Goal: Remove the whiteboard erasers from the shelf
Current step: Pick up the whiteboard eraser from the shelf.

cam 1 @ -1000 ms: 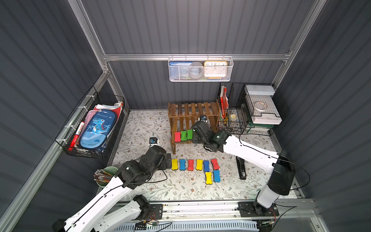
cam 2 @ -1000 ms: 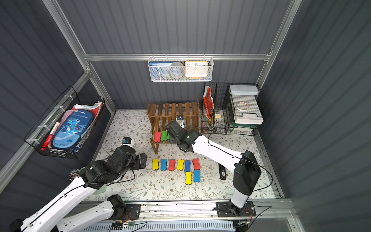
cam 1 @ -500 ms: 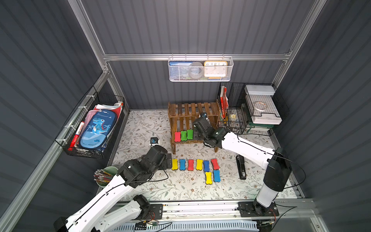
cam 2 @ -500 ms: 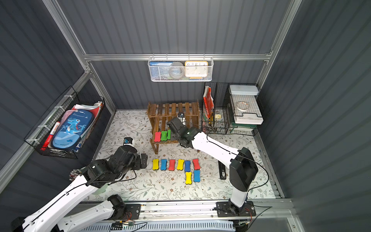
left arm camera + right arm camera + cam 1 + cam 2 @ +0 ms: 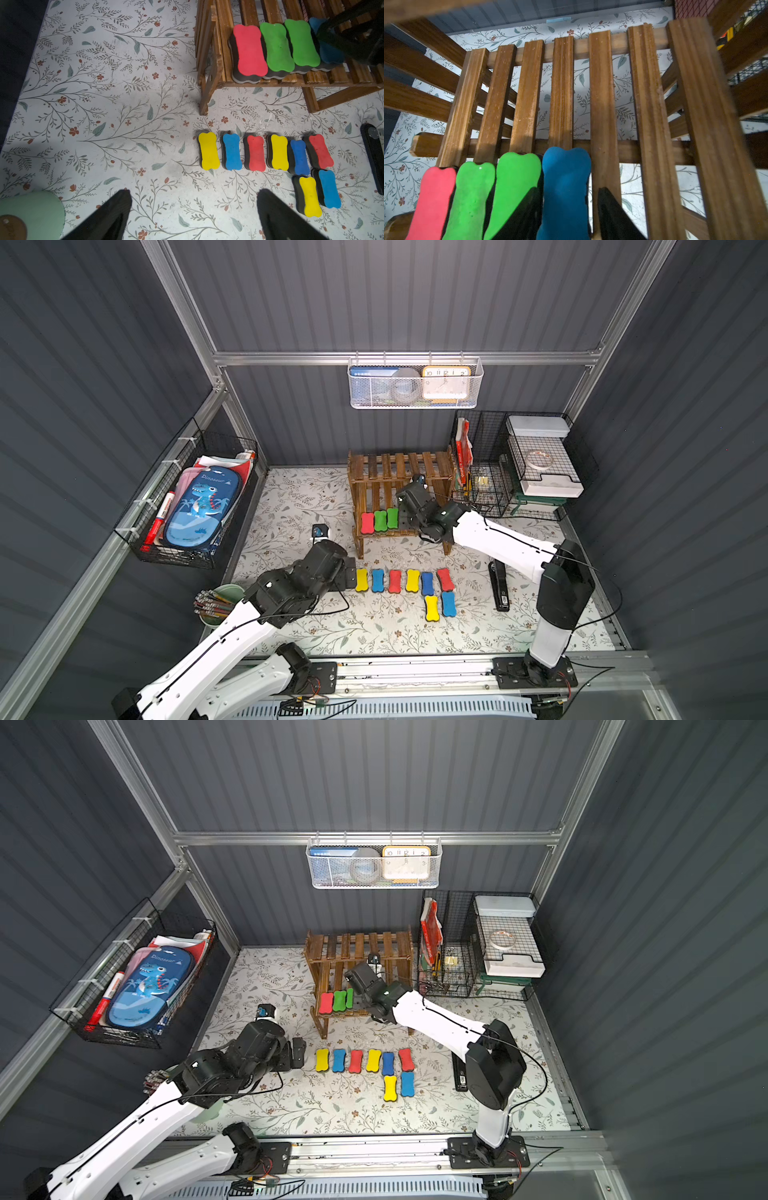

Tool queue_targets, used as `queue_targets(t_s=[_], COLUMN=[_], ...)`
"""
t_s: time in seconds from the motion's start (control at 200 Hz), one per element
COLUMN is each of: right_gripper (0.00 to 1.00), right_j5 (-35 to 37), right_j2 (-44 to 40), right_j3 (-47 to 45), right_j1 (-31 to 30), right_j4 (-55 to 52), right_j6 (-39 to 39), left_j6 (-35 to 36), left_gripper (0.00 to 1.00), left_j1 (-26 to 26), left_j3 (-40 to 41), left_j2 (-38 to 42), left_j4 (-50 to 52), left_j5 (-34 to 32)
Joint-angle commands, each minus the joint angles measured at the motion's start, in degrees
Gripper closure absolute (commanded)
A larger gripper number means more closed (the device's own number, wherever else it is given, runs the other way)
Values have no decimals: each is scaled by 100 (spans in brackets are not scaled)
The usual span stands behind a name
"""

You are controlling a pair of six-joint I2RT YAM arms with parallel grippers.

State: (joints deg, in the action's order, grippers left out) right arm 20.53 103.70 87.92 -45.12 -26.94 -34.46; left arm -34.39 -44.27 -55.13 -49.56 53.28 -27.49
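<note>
The brown slatted shelf (image 5: 399, 466) (image 5: 357, 944) stands at the back of the table. On its lower tier lie a red eraser (image 5: 367, 522), two green erasers (image 5: 386, 519) and a blue eraser (image 5: 564, 187) (image 5: 329, 55) side by side. My right gripper (image 5: 570, 190) (image 5: 405, 510) reaches into that tier with a finger on each side of the blue one; a thin gap shows at one finger. Several erasers (image 5: 403, 580) (image 5: 257, 152) lie in rows on the table. My left gripper (image 5: 193, 192) (image 5: 349, 572) hangs open and empty beside the yellow one at the row's end.
A black stapler (image 5: 498, 585) lies right of the rows. A green cup of pencils (image 5: 220, 601) stands at the front left. A black wire organiser (image 5: 498, 464) stands close against the shelf's right side. A wire basket (image 5: 191, 497) hangs on the left wall, a white mesh basket (image 5: 415, 383) on the back wall.
My right gripper has pushed further into the shelf's lower tier, over the blue eraser, and its jaws have narrowed a little. The left arm has hardly moved.
</note>
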Motion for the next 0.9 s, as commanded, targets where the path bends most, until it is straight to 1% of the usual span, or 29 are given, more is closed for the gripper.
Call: queue_targets(t_s=[0.0,0.24,0.545,0.895], right_gripper=[51,51,51,49], right_j5=[-49,-144,-86,-303], right_j2=[45,20,-354,-46], right_j3=[-121,-169,-229,-178], right_j1=[45,73,61,70], right_j4=[-8,54,55,58], right_j6=[-84,-83,25,-55], left_j6=[-49,-57,-68,-67], left_gripper=[1,1,1,1], left_j1=[-19,-15,-15,-15], left_j3=[-50,-34,-34,-30], left_j2=[-8,-14,-43,-75], left_j4=[122,113,73,69], left_j5=[-73,-82,-40,-16])
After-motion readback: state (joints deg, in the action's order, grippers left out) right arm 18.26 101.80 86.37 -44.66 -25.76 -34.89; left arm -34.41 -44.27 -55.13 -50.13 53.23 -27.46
